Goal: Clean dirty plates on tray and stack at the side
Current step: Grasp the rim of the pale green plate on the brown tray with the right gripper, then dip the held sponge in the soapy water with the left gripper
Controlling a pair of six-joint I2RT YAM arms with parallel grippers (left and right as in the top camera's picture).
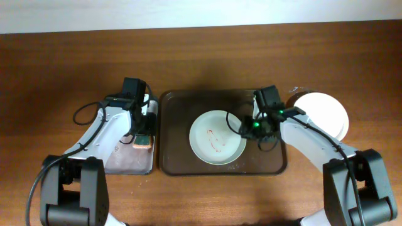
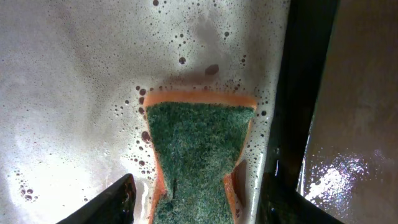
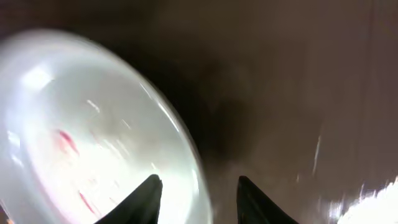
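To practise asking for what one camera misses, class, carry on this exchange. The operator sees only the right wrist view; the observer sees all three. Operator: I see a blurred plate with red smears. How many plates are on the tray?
Observer: One, that smeared plate, in the middle of the tray.
Operator: Where is the sponge?
Observer: The sponge is in foamy water in the small tray, at the left gripper.
Operator: And the clean ones?
Observer: White plates sit on the table, right of the tray and off it.
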